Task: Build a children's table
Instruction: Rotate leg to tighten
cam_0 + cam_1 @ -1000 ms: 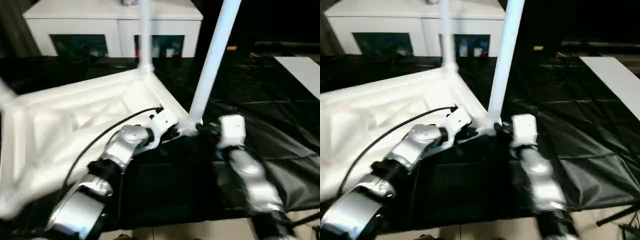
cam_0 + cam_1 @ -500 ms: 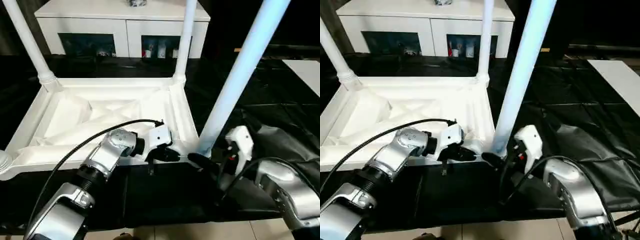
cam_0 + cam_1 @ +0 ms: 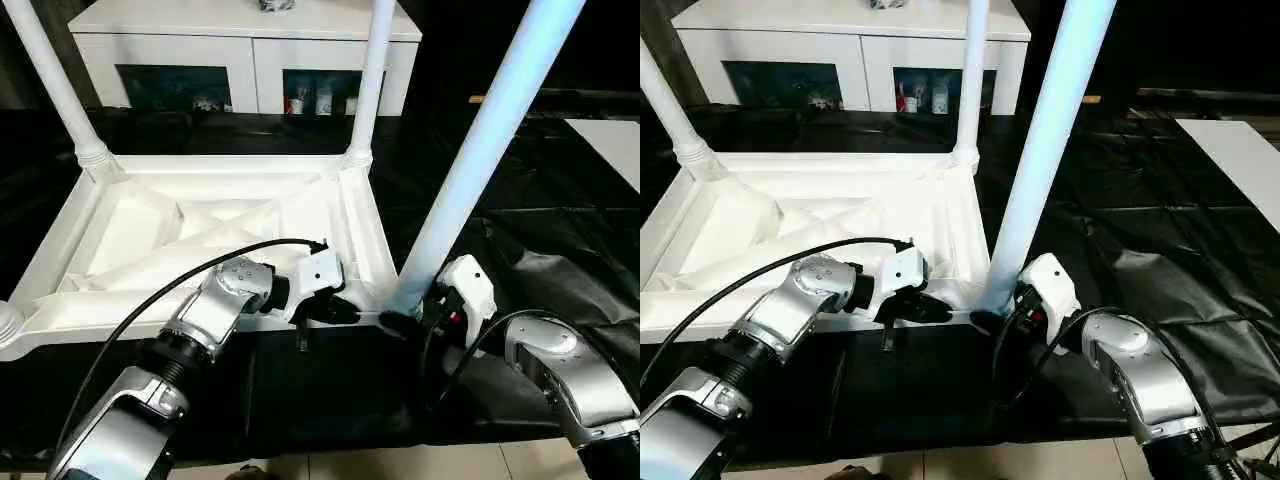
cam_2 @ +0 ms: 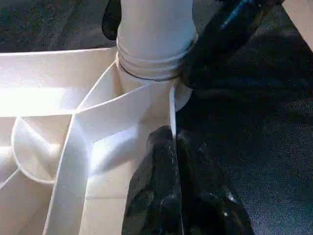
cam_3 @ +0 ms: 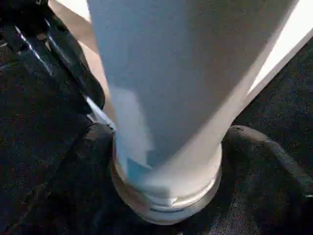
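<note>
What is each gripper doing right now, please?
Left gripper: shut on the tabletop rim.
Right gripper: closing on the near leg.

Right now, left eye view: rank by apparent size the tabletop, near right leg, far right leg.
1. tabletop
2. near right leg, though closeness to the camera inflates it
3. far right leg

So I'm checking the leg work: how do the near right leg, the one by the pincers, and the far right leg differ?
The near right white tapered tube leg leans to the right, with the right pincer around its base; the far right white tube leg stands about upright, nothing touching it. The near one looks bluish, the far one plain white. Both sit in corner sockets of the upturned white plastic tabletop, whose rim the left pincer pinches.
</note>
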Robot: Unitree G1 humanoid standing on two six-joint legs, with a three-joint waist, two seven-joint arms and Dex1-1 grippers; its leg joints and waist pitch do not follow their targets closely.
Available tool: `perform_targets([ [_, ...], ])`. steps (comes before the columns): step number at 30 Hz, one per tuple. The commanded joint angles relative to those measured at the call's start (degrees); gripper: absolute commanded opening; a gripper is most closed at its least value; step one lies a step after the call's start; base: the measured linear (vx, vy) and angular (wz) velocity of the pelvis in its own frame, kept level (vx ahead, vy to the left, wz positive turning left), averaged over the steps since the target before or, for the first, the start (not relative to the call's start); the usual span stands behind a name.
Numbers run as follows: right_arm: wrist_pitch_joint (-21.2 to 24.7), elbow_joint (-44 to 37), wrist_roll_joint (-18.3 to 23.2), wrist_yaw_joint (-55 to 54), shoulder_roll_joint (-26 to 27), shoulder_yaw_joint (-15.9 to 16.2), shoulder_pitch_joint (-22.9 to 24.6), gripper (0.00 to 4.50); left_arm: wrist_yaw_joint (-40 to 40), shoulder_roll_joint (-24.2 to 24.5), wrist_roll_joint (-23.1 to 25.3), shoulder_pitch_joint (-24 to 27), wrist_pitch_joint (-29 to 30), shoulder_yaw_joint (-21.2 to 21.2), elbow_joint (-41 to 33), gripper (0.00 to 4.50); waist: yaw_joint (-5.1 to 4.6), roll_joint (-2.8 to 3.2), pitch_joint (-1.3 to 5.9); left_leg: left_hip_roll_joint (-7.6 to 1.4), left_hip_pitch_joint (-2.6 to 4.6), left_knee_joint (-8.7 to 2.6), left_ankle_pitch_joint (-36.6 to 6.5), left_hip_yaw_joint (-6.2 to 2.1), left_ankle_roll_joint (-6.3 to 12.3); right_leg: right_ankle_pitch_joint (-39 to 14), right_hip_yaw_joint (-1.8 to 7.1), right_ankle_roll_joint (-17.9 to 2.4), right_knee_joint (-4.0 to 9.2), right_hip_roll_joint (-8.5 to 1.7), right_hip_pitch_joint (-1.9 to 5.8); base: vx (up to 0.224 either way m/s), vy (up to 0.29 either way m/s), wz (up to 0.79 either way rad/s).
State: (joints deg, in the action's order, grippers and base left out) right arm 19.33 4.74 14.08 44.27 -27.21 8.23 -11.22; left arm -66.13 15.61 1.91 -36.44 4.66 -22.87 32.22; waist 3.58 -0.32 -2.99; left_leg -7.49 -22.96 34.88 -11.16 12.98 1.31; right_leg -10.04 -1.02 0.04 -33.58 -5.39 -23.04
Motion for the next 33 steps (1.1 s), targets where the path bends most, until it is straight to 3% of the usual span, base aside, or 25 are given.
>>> perform_targets([
  [1,-0.61,0.0,1.08,0.58,-0.07,-1.3,-0.13,3.44,-1.08,0.09,0.25,0.31,0.21,-0.83,-1.73,0.0,-0.02,-0.65,3.77,-5.96,2.39,-4.88,-10.6,-3.12,2.71,-5.48,1.64,-14.31,2.71,-4.11,1.81,0.0,0.0,0.0],
  [10,-1.08,1.01,-0.35,1.7,-0.69,-0.11,0.6,2.79,-1.29,0.33,0.58,0.23,0.36,-1.1,-1.45,0.0,0.03,-0.61,3.78,-5.96,2.41,-4.79,-10.59,-3.1,2.83,-5.49,1.62,-14.61,2.67,-4.14,1.87,0.0,0.0,0.0],
  [15,-1.04,2.25,-1.1,1.53,-0.58,-0.06,0.66,2.7,-0.47,0.48,0.94,0.45,1.38,-1.0,-1.44,0.0,0.06,-0.58,3.82,-5.96,2.39,-4.7,-10.07,-3.1,3.06,-4.81,1.61,-14.89,2.59,-4.15,1.94,0.0,0.0,0.0],
  [17,-1.03,4.81,-1.5,-3.48,2.5,-1.73,-0.07,2.69,2.48,-0.36,1.52,-0.09,2.21,-0.21,0.42,0.0,-0.04,-0.55,3.78,-5.91,2.35,-4.69,-10.33,-3.11,3.01,-5.39,1.63,-15.05,2.66,-4.17,1.78,0.0,0.0,0.0],
  [19,-1.46,6.83,-1.98,-10.0,6.54,-3.44,-0.79,2.69,5.78,-1.74,1.68,-0.84,2.74,0.88,2.35,0.0,-0.35,-0.67,3.55,-5.87,2.32,-4.89,-13.09,-3.15,1.84,-9.16,1.67,-14.54,3.06,-4.08,1.53,0.0,0.0,0.0],
  [21,-1.8,8.51,-2.06,-16.47,10.98,-5.04,-1.6,2.68,9.17,-3.29,2.07,-1.8,3.27,1.62,4.34,0.0,-0.87,-0.87,3.35,-5.67,2.32,-5.16,-17.18,-3.34,-0.33,-15.38,1.69,-13.23,3.63,-4.05,1.22,0.0,0.0,0.0],
  [22,-2.12,9.4,-2.21,-20.05,13.39,-5.81,-2.17,2.67,11.21,-4.12,2.5,-2.36,3.65,1.86,5.37,0.0,-1.15,-0.61,3.29,-5.64,2.56,-5.31,-19.92,-3.64,-2.05,-19.54,1.68,-11.99,3.97,-4.17,0.86,0.0,0.0,0.0],
  [24,-2.71,11.7,-2.49,-27.69,18.48,-7.39,-3.84,2.67,16.22,-6.3,3.19,-3.88,4.76,2.67,7.9,0.0,-2.09,-0.42,3.19,-5.53,2.76,-5.59,-24.38,-4.09,-4.59,-24.24,1.6,-9.82,4.33,-3.99,0.29,0.0,0.0,0.0],
  [25,-2.94,12.62,-2.52,-29.78,19.87,-7.8,-4.49,2.67,18.21,-7.1,3.34,-4.49,5.14,3.07,8.79,0.0,-2.17,-0.48,3.18,-5.51,2.91,-5.6,-25.45,-4.14,-4.9,-25.25,1.58,-9.36,4.54,-3.99,0.17,0.0,0.0,0.0],
  [28,-5.12,20.54,-5.01,-39.47,26.5,-7.51,-9.79,2.67,27.26,-11.51,3.05,-7.86,7.98,5.49,13.65,0.0,-2.97,-0.18,3.25,-5.24,2.8,-5.89,-27.48,-4.47,-6.62,-25.64,1.34,-8.48,4.64,-3.76,0.04,0.0,0.0,0.0],
  [29,-6.02,22.46,-5.45,-40.82,27.62,-7.35,-11.17,2.67,30.56,-12.64,2.92,-8.78,8.24,6.41,15.21,0.0,-3.03,0.34,3.39,-5.29,2.76,-6.05,-27.74,-4.79,-6.78,-24.46,1.27,-8.27,4.65,-3.96,0.38,0.0,0.0,0.0],
  [33,-9.33,29.29,-7.94,-47.01,31.61,-7.32,-16.65,2.67,39.48,-16.0,3.52,-11.8,6.01,8.27,20.61,0.0,-3.78,0.23,3.61,-5.03,3.24,-5.94,-28.18,-4.24,-6.56,-19.18,1.19,-9.43,4.77,-3.52,0.0,0.0,0.0,0.0],
])
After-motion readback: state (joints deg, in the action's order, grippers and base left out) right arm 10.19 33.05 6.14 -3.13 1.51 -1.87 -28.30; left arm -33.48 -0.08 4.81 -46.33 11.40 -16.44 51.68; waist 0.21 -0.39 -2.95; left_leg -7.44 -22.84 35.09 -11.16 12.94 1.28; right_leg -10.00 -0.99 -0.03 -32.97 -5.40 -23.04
